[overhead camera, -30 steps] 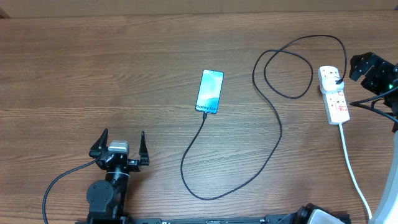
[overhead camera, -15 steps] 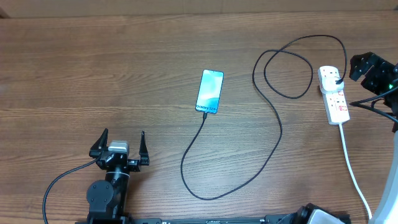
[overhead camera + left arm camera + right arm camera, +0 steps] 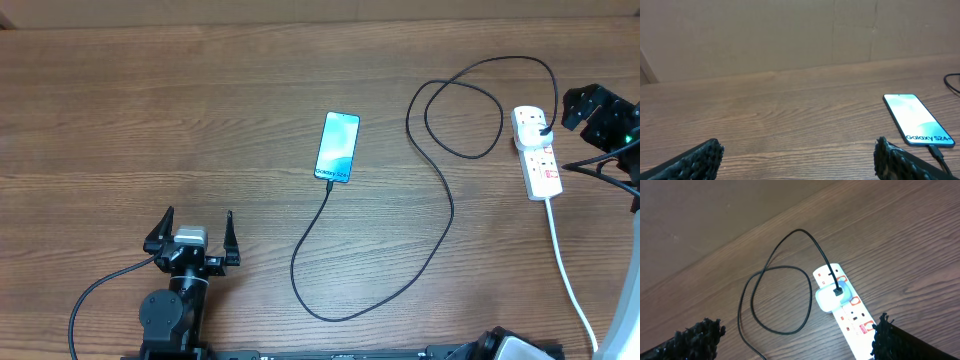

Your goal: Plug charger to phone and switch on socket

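Note:
The phone (image 3: 338,146) lies face up mid-table, also showing in the left wrist view as the phone (image 3: 917,120). The thin black charger (image 3: 440,210) meets the phone's near end, curves toward the front edge, then loops up to a white plug in the socket (image 3: 541,158). In the right wrist view the charger (image 3: 747,297) ends at that plug on the socket (image 3: 852,315). My left gripper (image 3: 197,222) stands open near the front left, empty, as the left gripper (image 3: 799,159) shows. My right gripper (image 3: 585,115) hovers open just right of the socket, and the right gripper (image 3: 795,337) holds nothing.
A thick white cord (image 3: 566,275) runs from the socket toward the front right edge. The left arm's base (image 3: 170,315) and its black cable sit at the front left. A plain wall rises behind the table in the left wrist view.

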